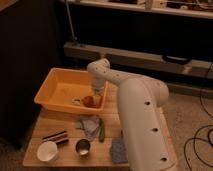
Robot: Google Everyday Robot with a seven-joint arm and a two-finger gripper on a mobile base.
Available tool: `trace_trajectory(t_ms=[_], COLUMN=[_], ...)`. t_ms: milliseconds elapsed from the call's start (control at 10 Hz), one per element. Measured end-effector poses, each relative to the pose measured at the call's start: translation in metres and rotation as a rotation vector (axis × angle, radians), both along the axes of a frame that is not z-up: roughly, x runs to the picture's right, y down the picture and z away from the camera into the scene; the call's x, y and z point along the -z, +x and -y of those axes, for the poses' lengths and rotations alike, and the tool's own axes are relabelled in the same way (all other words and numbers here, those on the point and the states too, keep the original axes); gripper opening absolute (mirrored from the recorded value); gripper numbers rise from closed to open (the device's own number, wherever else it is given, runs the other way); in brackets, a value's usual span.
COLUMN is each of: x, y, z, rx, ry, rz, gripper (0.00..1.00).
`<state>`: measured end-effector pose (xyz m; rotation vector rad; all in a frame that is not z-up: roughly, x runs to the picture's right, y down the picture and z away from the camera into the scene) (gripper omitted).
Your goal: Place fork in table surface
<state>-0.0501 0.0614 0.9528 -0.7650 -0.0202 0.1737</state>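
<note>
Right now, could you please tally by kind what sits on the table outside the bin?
Cups: 2, white cup and metal cup
Crumpled cloth: 1
Sponge: 1
Dark sticks: 2
Green item: 1
Total: 7
Gripper down in the yellow bin, uncounted

the fork (76, 101) shows as a small, slender, pale silvery-cream piece lying flat on the floor of the yellow bin (46, 92), toward the bin's near wall; its tines cannot be made out. it is not on the worktop (44, 123), a light wooden top of joined planks, rectangular and much larger than the bin, which stands on its far-left part. the gripper (93, 99) reaches down inside the bin, just beside the fork on its right.
</note>
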Motion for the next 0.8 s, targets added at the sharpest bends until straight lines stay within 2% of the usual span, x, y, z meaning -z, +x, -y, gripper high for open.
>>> trace_trajectory(t_ms=[500,600,800], x=[0.0002,0.0002,-0.0015], y=[0.0,0.0,0.0003], z=[0.0004,0.0005,-0.0005], rx=[0.0,0.0,0.002], ry=[0.0,0.001,0.001], rz=[0.0,0.0,-0.001], gripper=[0.65,0.63,0.47])
